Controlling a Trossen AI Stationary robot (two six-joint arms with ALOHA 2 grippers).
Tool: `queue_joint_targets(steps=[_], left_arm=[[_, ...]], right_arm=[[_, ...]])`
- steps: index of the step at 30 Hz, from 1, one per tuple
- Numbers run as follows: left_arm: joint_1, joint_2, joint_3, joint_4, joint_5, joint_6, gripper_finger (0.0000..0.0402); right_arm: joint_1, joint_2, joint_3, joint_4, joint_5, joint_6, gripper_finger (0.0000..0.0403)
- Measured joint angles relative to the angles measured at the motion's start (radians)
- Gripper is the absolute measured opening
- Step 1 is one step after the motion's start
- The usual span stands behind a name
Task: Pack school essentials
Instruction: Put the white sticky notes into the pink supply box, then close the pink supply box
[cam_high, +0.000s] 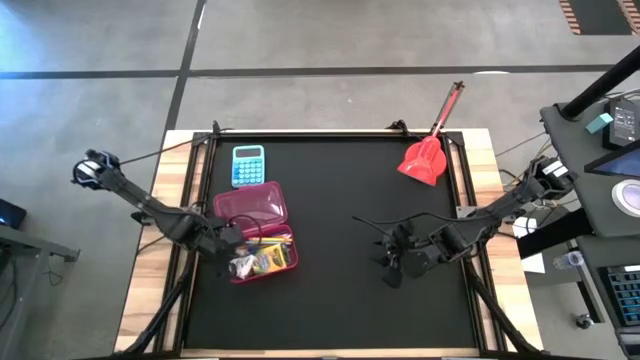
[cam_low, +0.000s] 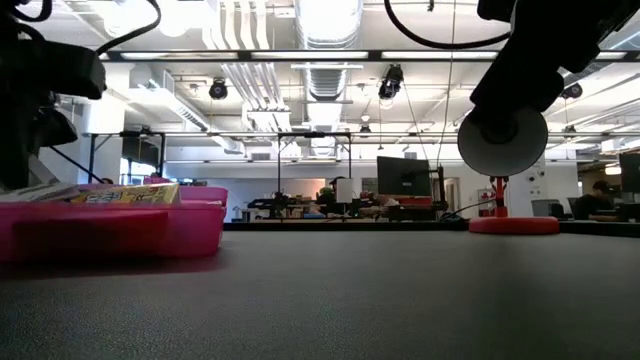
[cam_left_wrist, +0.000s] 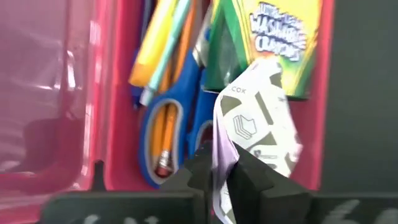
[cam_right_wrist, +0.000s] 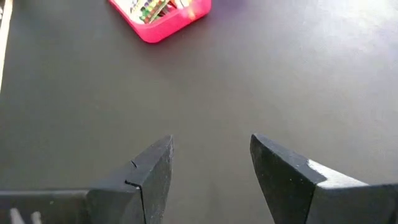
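An open pink pencil case lies left of the table's middle, its lid folded back flat. Its tray holds blue-handled scissors, orange and pale pencils and a yellow-green crayon box. My left gripper is over the tray's left end, shut on a white packet with grey print. My right gripper hangs open over bare table right of the middle. The low view shows the case at its left. My left gripper pinches the white printed packet by its upper edge between the two fingers. The packet hangs down past the fingertips, over the scissors and the crayon box. Whether it rests on the tray's contents, I cannot tell.
A blue calculator lies just beyond the case's lid. A red long-handled scoop sits at the far right, its handle reaching over the table's far edge. The black mat shows bare between and in front of the arms.
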Motion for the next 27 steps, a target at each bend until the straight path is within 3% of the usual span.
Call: queue_joint_targets(steps=[11,17,22,27], left_arm=[[0.001,0.048,0.029,-0.008,-0.064,0.117,0.0117],[0.015,0.035,0.081,-0.050,-0.094,0.124,0.0134],[0.015,0.029,0.133,-0.192,-0.378,0.108,0.0134],[0.046,0.030,0.165,-0.408,-0.679,-0.106,0.0134]], right_arm=[[0.000,0.000,0.000,0.008,0.000,0.062,0.0206],[-0.002,0.029,0.000,0.146,0.047,0.025,0.0206],[-0.003,0.108,0.000,0.353,0.084,-0.086,0.0206],[-0.018,0.223,0.000,0.567,0.130,-0.084,0.0206]])
